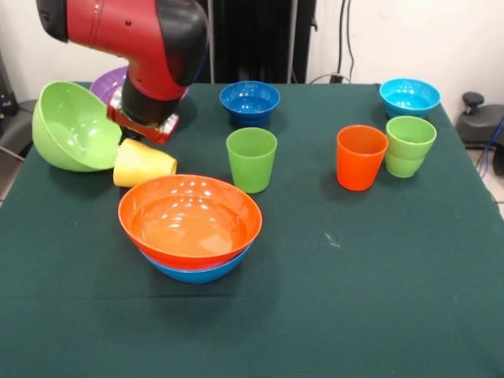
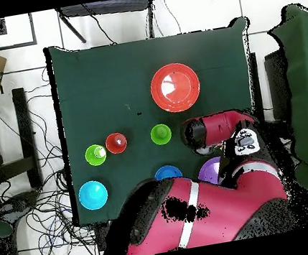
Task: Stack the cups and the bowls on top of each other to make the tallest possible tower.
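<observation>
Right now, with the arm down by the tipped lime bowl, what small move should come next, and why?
Probably lift the large lime green plastic bowl clear of the table. It leans tilted against the toppled yellow plastic cup, while the glossy orange bowl already sits nested in the blue bowl, waiting for it.

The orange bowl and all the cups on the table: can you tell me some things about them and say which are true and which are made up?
1. The glossy orange plastic bowl sits inside a blue plastic bowl. True.
2. The small yellow plastic cup stands upright. False: it lies on its side.
3. The orange plastic cup stands beside the light green stepped plastic cup. True.
4. The big lime green plastic bowl lies flat. False: it is tipped up on its side.
</observation>
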Controlling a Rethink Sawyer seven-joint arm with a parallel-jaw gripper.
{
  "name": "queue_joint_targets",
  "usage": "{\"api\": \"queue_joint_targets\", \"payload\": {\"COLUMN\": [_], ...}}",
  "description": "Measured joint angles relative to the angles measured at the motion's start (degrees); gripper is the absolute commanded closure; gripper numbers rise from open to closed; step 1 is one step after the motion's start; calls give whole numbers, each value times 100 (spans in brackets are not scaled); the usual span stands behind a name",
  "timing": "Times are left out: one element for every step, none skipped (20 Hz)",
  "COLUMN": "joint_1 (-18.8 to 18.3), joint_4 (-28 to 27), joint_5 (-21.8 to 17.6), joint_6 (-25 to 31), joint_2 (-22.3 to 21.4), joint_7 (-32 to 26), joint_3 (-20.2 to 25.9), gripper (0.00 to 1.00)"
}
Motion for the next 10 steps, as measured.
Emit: {"api": "queue_joint_targets", "payload": {"joint_1": [-24,-36,-56,-73,-84,-92,-99,-99,-98,-98], "joint_4": [31,52,94,142,185,226,285,345,394,432], "joint_5": [0,0,0,0,0,0,0,0,0,0], "joint_6": [0,0,0,0,0,0,0,0,0,1], "joint_2": [-19,-34,-71,-118,-165,-217,-302,-397,-482,-552], "joint_7": [0,0,0,0,0,0,0,0,0,0], "joint_3": [-10,-16,-28,-41,-51,-63,-83,-104,-120,-133], "gripper": [100,100,100,100,100,100,100,100,100,100]}}
